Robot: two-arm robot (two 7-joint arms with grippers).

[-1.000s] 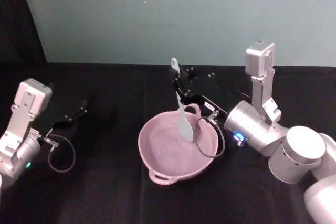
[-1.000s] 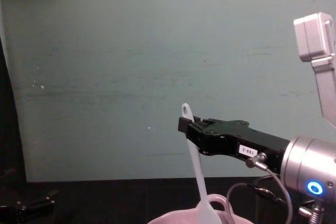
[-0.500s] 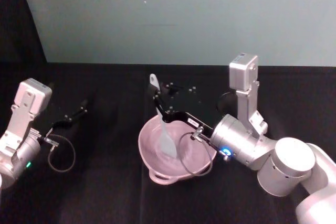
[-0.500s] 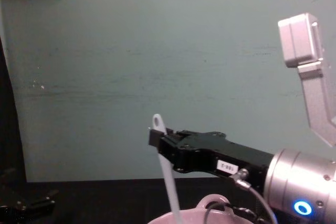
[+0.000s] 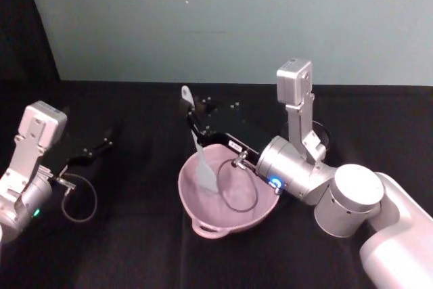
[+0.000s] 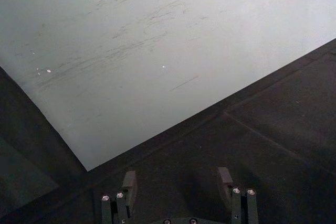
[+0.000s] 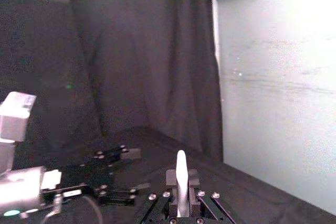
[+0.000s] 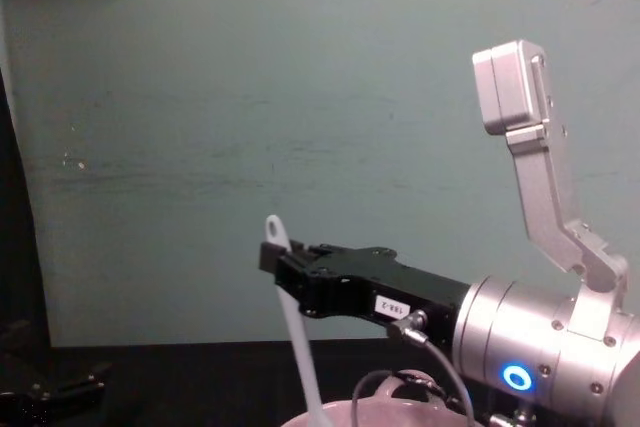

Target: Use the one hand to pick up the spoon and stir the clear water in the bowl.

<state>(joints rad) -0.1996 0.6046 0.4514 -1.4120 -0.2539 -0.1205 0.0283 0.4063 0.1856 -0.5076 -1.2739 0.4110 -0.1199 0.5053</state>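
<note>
The pale pink bowl (image 5: 203,213) sits mid-table, its loop handle toward me. My right gripper (image 5: 194,128) reaches over its far left rim and is shut on the white spoon (image 5: 202,167). The spoon stands nearly upright, hole end up, its flat blade down inside the bowl at the left. From the chest the right gripper (image 8: 275,265) clamps the spoon (image 8: 293,325) just below the hole. In the right wrist view the spoon's handle (image 7: 181,179) stands between the shut fingers. My left gripper (image 5: 101,145) is parked at the far left, and its left wrist view shows the left gripper (image 6: 177,182) open over bare black cloth.
A black cloth (image 5: 135,248) covers the table, with a pale teal wall (image 5: 223,18) behind it. The right arm's cable loop (image 5: 237,191) hangs over the bowl. The left arm's cable (image 5: 78,197) lies on the cloth at the left.
My right gripper has carried the spoon leftward across the bowl, from near the middle to the left side. The right arm has swung in over the bowl. The left arm has not moved.
</note>
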